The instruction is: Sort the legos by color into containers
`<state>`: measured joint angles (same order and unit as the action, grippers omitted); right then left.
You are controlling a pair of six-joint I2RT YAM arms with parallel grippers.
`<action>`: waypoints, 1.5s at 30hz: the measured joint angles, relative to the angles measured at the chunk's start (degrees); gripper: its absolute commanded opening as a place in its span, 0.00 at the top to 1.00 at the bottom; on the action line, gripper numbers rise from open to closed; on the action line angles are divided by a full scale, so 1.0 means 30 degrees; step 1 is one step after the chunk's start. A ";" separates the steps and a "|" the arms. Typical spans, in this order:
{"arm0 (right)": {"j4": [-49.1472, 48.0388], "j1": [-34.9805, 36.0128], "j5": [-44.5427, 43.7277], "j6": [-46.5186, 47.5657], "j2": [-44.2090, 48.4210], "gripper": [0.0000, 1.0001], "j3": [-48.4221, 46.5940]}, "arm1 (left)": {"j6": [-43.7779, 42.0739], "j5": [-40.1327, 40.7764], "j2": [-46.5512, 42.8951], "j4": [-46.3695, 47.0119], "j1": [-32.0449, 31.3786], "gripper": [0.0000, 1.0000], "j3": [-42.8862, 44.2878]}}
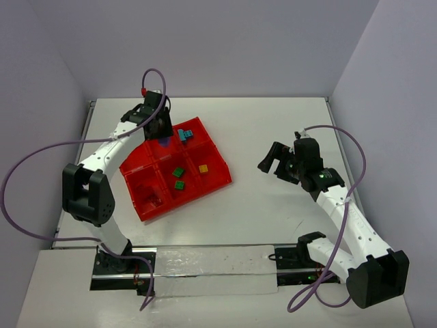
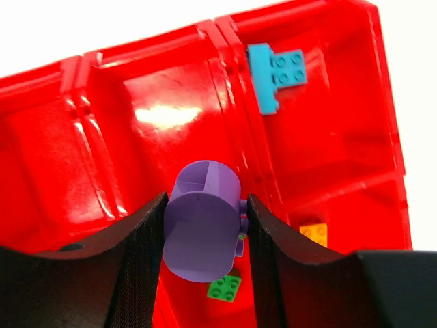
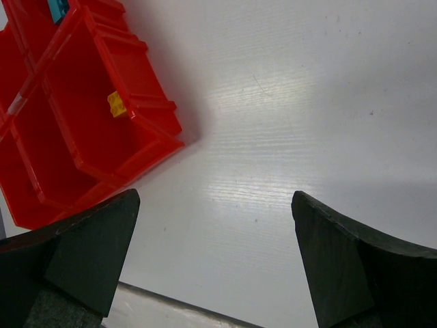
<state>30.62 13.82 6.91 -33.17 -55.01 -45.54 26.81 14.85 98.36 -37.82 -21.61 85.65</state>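
The left claw (image 2: 205, 213) is clenched on a purple lego (image 2: 201, 236), with the red tray (image 2: 143, 89) directly beneath it and a teal lego (image 2: 276, 72) ahead. The right claw (image 3: 215, 219) hangs released, its jaws spread wide, with the tray off to its left.

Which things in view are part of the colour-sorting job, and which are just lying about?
Job: purple brick, held in the left gripper; teal bricks; green bricks; yellow brick; red tray.
Lying about: purple cables; base rail; table.
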 measured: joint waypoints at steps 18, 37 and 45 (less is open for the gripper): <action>-0.0201 0.0000 0.0156 -0.0080 -0.0035 0.00 0.0036 | 0.0654 0.0954 0.1866 0.0895 0.0708 0.37 0.0000; -0.0201 0.0000 -0.0327 -0.0087 -0.0035 0.00 0.0017 | -0.0106 0.1120 -0.2682 0.1056 0.0730 0.07 -0.0879; -0.0190 0.0000 -0.0783 -0.0087 -0.0265 0.00 -0.0754 | -0.1084 0.0421 -0.7482 0.1093 0.0730 0.06 -0.3138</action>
<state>30.05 13.82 4.56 -33.43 -55.80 -47.80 23.56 16.12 75.92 -34.54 -19.42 76.23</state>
